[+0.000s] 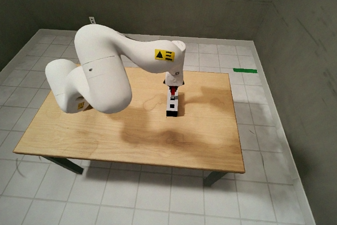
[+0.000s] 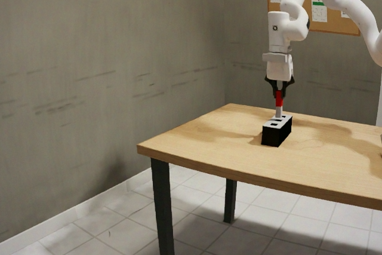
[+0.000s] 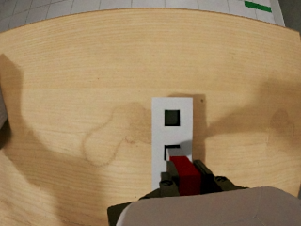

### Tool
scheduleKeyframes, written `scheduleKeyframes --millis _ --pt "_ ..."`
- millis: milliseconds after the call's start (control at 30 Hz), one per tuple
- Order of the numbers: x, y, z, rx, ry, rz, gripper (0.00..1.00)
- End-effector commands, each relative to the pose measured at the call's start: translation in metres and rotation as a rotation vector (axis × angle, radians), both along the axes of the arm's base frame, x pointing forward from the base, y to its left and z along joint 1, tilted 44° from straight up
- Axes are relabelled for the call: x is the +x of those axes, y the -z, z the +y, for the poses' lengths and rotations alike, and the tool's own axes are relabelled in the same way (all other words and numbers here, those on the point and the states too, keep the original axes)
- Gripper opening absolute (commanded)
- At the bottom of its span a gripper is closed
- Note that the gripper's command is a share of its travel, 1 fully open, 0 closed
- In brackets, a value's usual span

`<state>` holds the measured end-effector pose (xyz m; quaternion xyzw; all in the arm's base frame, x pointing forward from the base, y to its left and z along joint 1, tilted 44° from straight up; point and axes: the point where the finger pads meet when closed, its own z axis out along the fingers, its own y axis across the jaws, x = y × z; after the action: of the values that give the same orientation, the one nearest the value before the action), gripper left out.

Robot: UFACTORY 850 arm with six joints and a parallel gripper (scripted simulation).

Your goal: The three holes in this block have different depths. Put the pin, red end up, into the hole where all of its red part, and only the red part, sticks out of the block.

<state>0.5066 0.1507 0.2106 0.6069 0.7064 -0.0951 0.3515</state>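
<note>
The pincer (image 1: 173, 88) (image 2: 279, 94) (image 3: 182, 172) is closed on the pin (image 1: 172, 91) (image 2: 279, 102) (image 3: 186, 174), held upright with its red end on top. So the grasp and the orientation are done. The block (image 1: 168, 104) (image 2: 285, 133) (image 3: 158, 137) stands on the surface (image 1: 95, 135) (image 2: 215, 153) (image 3: 71, 94), and the pin's pale lower end is at or just above the middle hole (image 1: 172, 98) (image 2: 277, 120) (image 3: 167, 150). Whether its tip has entered is unclear. White still shows below the red, so seating and release remain. Whether this depth is right cannot be told.
</note>
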Motion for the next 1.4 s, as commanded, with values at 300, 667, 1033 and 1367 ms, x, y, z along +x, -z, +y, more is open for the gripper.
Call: scheduleKeyframes --millis 300,667,1033,1367 --pt "0.0003 -0.0005 0.0006 0.001 -0.001 -0.001 0.00" --pt "0.0003 -0.0006 0.0006 0.001 -0.001 -0.001 0.00" --pt "0.0003 -0.0006 0.0006 0.001 -0.001 -0.001 0.00" --pt "0.0019 0.0023 -0.0016 0.001 -0.001 -0.001 0.00"
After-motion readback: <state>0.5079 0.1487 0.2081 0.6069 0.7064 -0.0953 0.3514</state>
